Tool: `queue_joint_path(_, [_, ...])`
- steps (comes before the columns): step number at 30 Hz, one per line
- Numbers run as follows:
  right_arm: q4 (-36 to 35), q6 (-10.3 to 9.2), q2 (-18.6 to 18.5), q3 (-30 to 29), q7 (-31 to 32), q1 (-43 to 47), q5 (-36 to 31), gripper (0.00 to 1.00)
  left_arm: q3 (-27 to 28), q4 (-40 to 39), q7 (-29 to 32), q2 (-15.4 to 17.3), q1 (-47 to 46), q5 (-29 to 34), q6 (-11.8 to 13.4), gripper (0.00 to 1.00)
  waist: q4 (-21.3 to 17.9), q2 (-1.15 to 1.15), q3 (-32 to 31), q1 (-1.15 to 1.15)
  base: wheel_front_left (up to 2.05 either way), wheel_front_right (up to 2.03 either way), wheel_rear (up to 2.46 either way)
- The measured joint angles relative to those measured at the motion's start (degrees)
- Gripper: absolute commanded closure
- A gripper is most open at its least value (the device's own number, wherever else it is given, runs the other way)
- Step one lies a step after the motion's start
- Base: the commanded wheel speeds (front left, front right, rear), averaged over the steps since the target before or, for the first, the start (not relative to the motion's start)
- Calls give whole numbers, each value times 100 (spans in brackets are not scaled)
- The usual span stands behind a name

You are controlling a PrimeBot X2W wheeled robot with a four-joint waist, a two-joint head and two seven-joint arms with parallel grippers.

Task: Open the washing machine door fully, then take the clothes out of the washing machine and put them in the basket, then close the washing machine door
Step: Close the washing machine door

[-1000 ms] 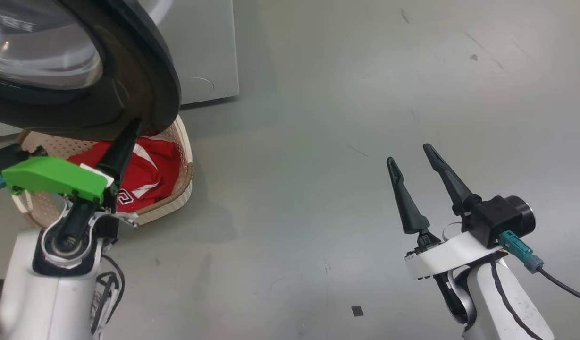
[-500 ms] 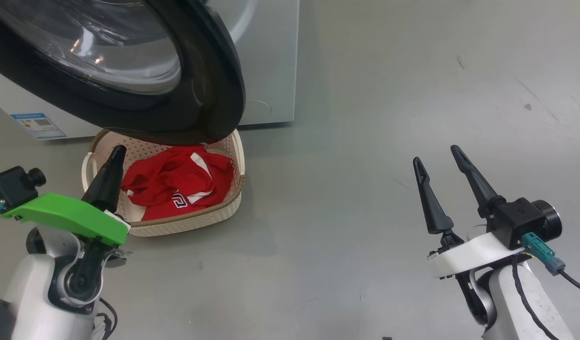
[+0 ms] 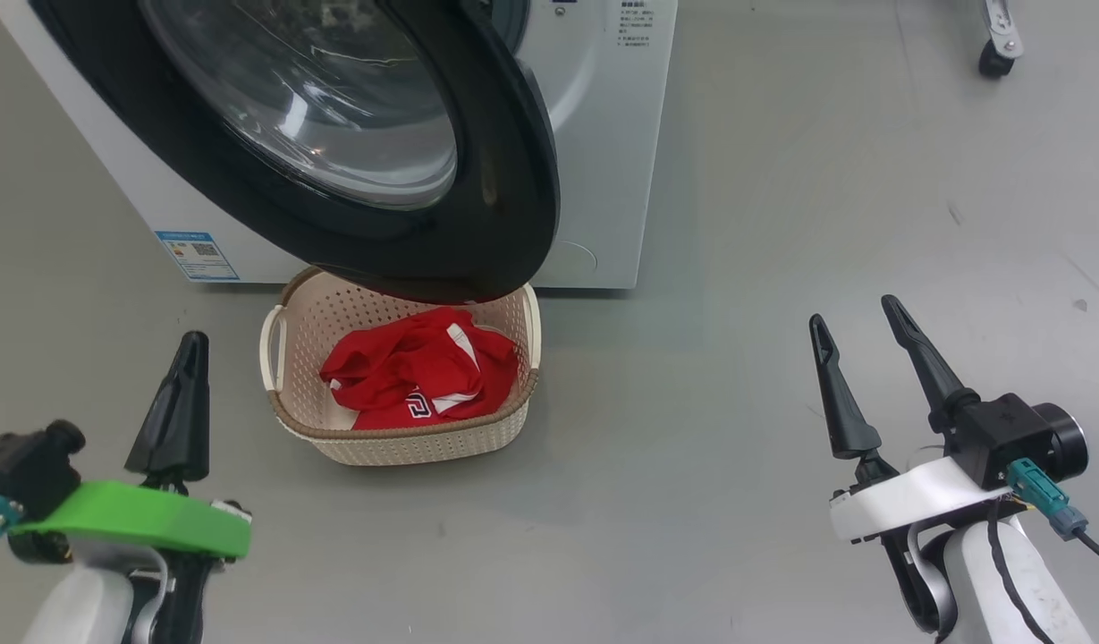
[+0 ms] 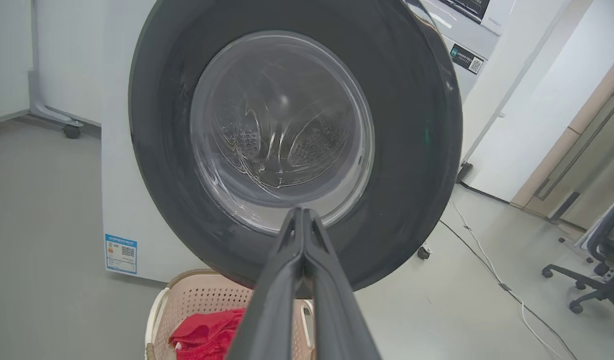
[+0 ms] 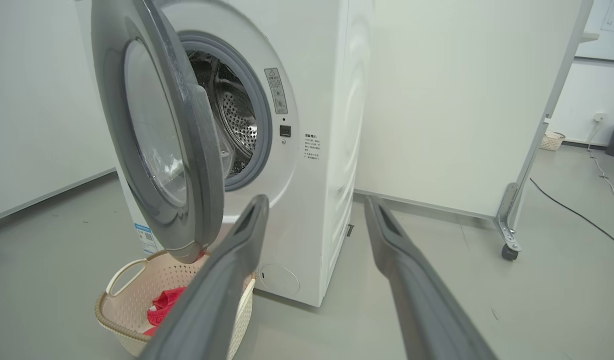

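The washing machine stands at the top of the head view with the washing machine door ajar, its black rim hanging over the basket. The red clothes lie inside the basket. My left gripper is shut and empty, low at the left and apart from both basket and door. In the left wrist view its closed fingers point at the door's glass. My right gripper is open and empty over bare floor at the right. The right wrist view shows the steel drum behind the door.
A blue label sits low on the machine's front. A wheeled stand is right of the machine, next to a white wall. An office chair and a floor cable lie further off. Grey floor stretches between basket and right gripper.
The head camera has tilted up, so the machine front comes into sight. My left gripper, earlier up against the door's lower rim, has drawn back and up, clear of it. The right gripper stays open.
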Motion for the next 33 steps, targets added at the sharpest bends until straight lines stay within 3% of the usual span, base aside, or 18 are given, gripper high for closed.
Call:
queue_joint_path(4, [-3, 5, 10, 10, 0, 31, 1, 0, -101, 59, -365, 112, 321, 423, 0, 100, 107, 0, -127, 0, 0, 0, 0])
queue_joint_path(12, [-4, -31, 51, -24, 0, 125, -30, 0, -66, 127, -363, 25, 643, 831, 3, 100, 202, 0, -232, 0, 0, 0, 0])
queue_joint_path(15, [-4, -31, 54, -22, 0, 127, -30, 0, -58, 122, -363, 18, 647, 1063, 5, 51, 206, 0, -234, 0, 0, 0, 0])
queue_joint_path(16, [-4, -30, 66, -15, 0, 133, -30, 0, -40, 124, -363, -40, 675, 1066, 5, 0, 209, 0, -235, 0, 0, 0, 0])
queue_joint_path(33, [4, -12, 148, -13, 0, 230, 85, 0, 332, -12, -363, -376, 814, 1724, 11, 0, 211, 0, -233, 0, 0, 0, 0])
